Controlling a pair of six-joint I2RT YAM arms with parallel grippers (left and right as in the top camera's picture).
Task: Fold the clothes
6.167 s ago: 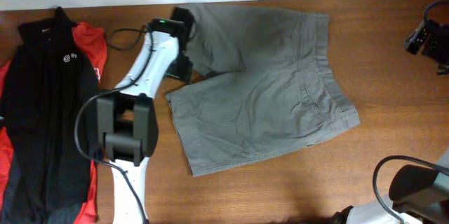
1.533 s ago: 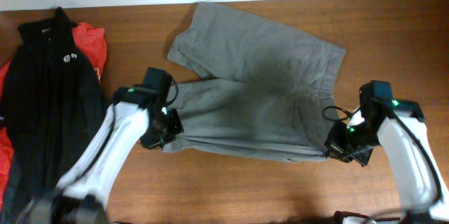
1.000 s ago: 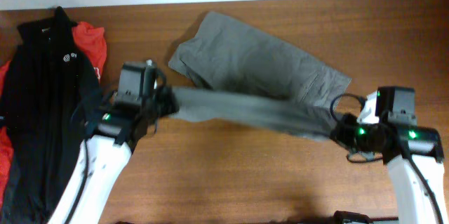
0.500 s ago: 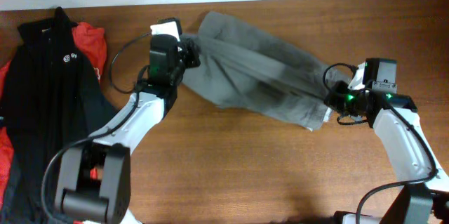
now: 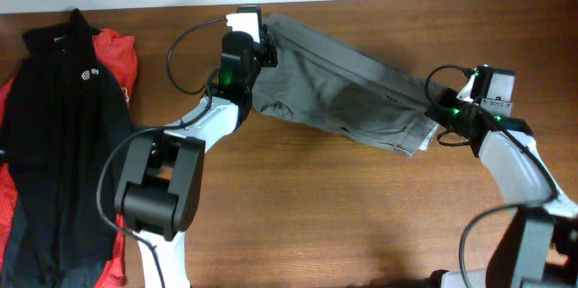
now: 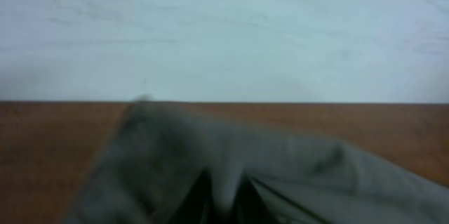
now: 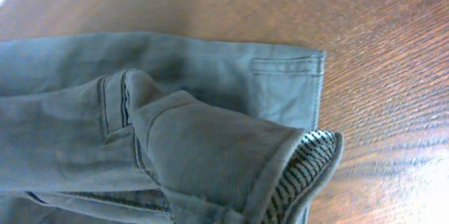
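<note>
**Two arms on the shorts, one grip I can't read**

Both arms reach toward the far side of the table (image 5: 316, 225). The shorts (image 5: 343, 98) are stretched between them as a doubled-over grey band, slanting from the far edge down to my right. The right gripper (image 5: 444, 118) is clamped on the waistband end. Its wrist cam shows the fold bunching up toward the lens with the striped lining (image 7: 302, 164) peeking out. The left gripper (image 5: 256, 42) sits at the other end by the far edge, touching the cloth. Its wrist cam shows the grey fabric only as a blur below the wall and table, so I can't tell if it's pinching or loose. The jacket (image 5: 54, 134) lies over the red garment (image 5: 117, 58) at the left side, well apart from the shorts.
</note>
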